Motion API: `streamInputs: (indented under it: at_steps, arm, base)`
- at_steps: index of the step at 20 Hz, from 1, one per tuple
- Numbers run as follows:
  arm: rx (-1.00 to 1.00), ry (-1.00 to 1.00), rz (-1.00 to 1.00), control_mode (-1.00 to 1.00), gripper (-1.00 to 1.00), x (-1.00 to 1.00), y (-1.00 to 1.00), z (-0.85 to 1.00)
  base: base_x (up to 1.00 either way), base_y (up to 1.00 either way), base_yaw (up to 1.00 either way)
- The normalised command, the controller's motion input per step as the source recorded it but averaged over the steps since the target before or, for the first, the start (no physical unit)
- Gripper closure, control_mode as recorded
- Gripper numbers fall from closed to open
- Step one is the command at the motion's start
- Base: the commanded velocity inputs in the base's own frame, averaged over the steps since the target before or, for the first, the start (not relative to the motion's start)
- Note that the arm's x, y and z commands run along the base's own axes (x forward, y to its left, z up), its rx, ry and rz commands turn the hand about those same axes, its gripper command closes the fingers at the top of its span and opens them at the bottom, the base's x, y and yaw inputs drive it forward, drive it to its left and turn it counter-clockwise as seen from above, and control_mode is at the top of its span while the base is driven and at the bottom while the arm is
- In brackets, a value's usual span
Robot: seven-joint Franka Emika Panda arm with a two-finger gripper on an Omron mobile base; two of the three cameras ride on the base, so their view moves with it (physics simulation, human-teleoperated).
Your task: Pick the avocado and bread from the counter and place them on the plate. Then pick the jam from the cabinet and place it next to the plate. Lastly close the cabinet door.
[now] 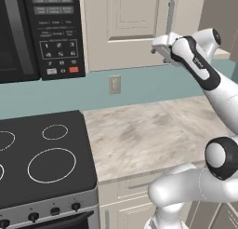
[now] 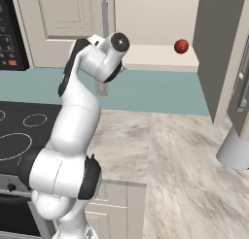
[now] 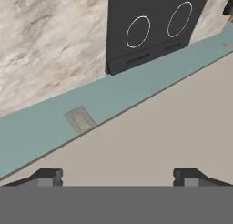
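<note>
White Franka arm (image 2: 73, 131) of smooth rounded links, with glossy black bands at the joints and a black cover bearing small pale lettering. Two small dark fingertips (image 3: 45, 176) with grey inner pads

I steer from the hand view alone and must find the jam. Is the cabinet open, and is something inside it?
Observer: Yes. In the right base view a small red round thing, perhaps the jam, sits on the open shelf.
Operator: Where is the open door?
Observer: The open door stands swung out at the right of that shelf.
Operator: And my pincer?
Observer: Your pincer is raised high, close by the long handle of the closed neighbouring door.
</note>
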Motion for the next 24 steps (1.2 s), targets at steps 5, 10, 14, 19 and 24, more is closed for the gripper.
streamInputs:
  at_steps: [5,10,14,19,24]
  arm:
    - [-0.08,-0.01,0.08,-1.0,-1.0,-0.2,0.06,-0.18]
    - [-0.16,-0.13,0.02,-1.0,-1.0,-0.62,0.22,-0.14]
    - [-0.13,-0.17,0.0,-1.0,-1.0,-0.57,0.25,-0.02]
    - [-0.1,-0.17,0.0,-1.0,-1.0,-0.55,0.16,0.0]
    - [-0.02,-0.2,-0.01,-1.0,-1.0,-0.73,0.0,0.0]
  base:
    - [0.0,0.0,0.0]
    - [0.0,0.0,0.0]
    - [0.0,0.0,0.0]
    - [0.0,0.0,0.0]
    - [0.0,0.0,0.0]
